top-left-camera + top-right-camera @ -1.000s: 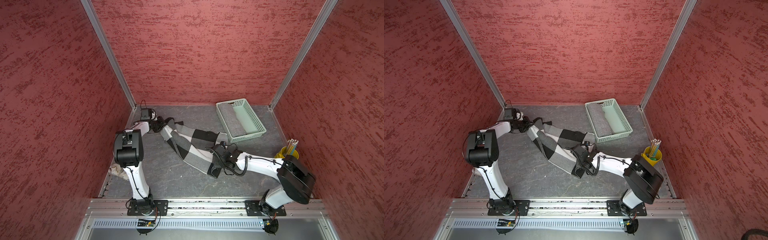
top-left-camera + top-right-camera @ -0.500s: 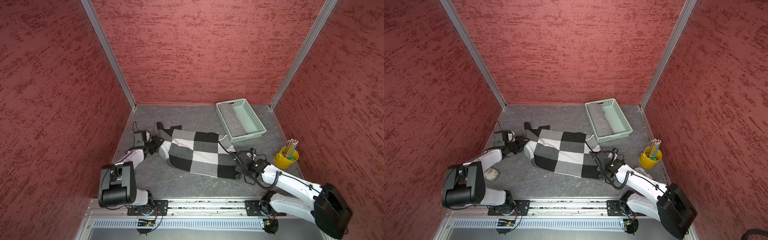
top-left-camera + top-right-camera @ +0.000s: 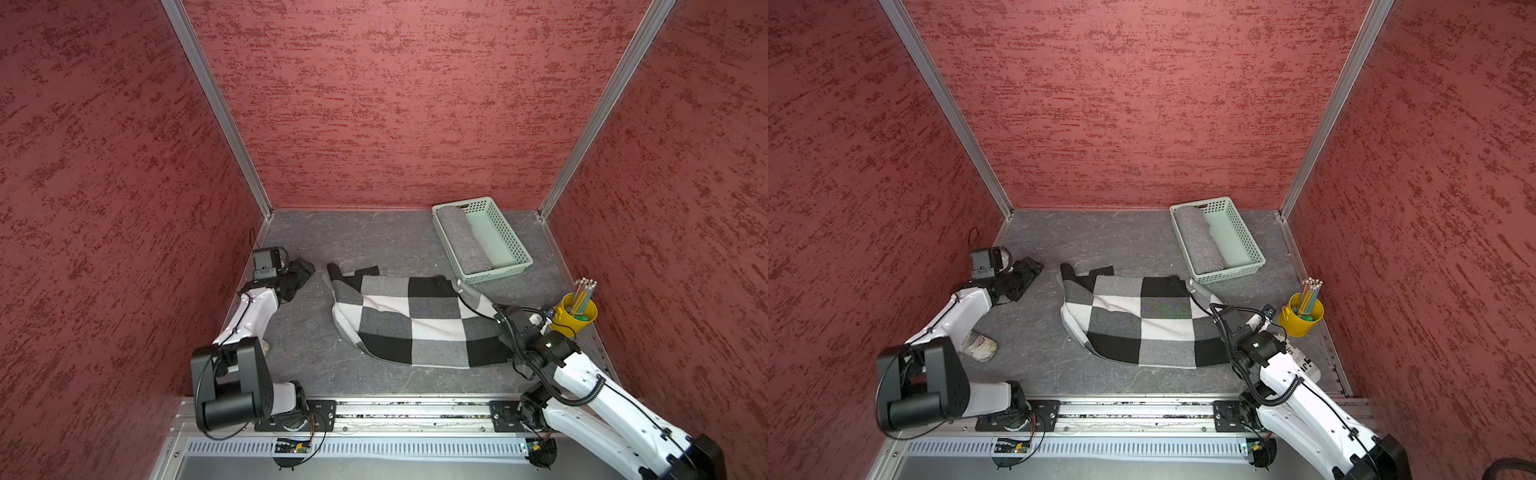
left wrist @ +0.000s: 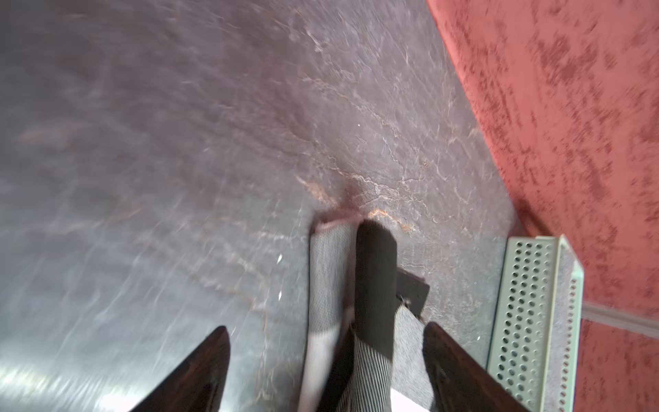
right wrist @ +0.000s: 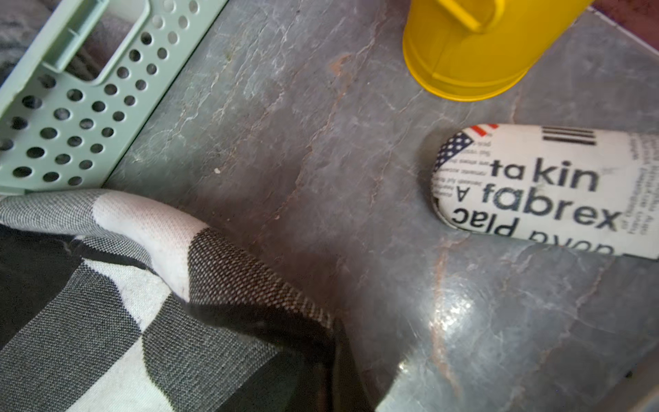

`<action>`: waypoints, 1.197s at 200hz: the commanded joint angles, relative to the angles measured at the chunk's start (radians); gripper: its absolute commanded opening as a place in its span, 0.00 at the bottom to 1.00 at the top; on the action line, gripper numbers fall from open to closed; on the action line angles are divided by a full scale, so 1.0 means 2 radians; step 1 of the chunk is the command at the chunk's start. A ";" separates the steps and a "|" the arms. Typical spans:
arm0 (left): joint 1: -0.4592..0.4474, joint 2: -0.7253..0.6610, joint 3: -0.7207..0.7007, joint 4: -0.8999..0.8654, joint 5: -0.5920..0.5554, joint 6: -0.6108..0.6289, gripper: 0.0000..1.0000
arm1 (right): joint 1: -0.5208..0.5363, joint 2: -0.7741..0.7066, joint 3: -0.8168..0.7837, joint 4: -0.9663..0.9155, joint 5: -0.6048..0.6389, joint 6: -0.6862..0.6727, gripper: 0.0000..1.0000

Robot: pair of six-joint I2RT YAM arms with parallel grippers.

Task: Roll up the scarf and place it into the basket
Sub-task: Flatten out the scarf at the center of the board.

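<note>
The black, white and grey checked scarf (image 3: 411,320) (image 3: 1142,320) lies spread on the grey floor in both top views. My left gripper (image 3: 305,270) (image 3: 1034,266) stands open just left of the scarf's left end, a small gap apart. In the left wrist view, the scarf's folded end (image 4: 374,267) shows between the spread fingers of the left gripper (image 4: 325,328), unpinched. My right gripper (image 3: 503,322) (image 5: 342,374) is shut on the scarf's right corner (image 5: 249,285). The mint-green basket (image 3: 513,239) (image 3: 1246,237) (image 4: 527,303) (image 5: 71,117) stands at the back right.
A rolled grey cloth (image 3: 463,241) lies in the basket. A yellow pencil cup (image 3: 575,318) (image 5: 481,53) stands right of my right gripper, and a newsprint-patterned case (image 5: 535,185) (image 3: 1304,361) beside it. A crumpled pale thing (image 3: 980,347) lies under my left arm. Red walls close three sides.
The scarf was pulled out from a bunched diagonal strip to a flat spread. My left gripper has opened, let go of its left end and backed off. My right arm moved right.
</note>
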 commanded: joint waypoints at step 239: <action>-0.101 0.307 0.402 -0.097 0.059 0.123 0.86 | -0.026 0.026 0.044 0.023 0.008 -0.028 0.00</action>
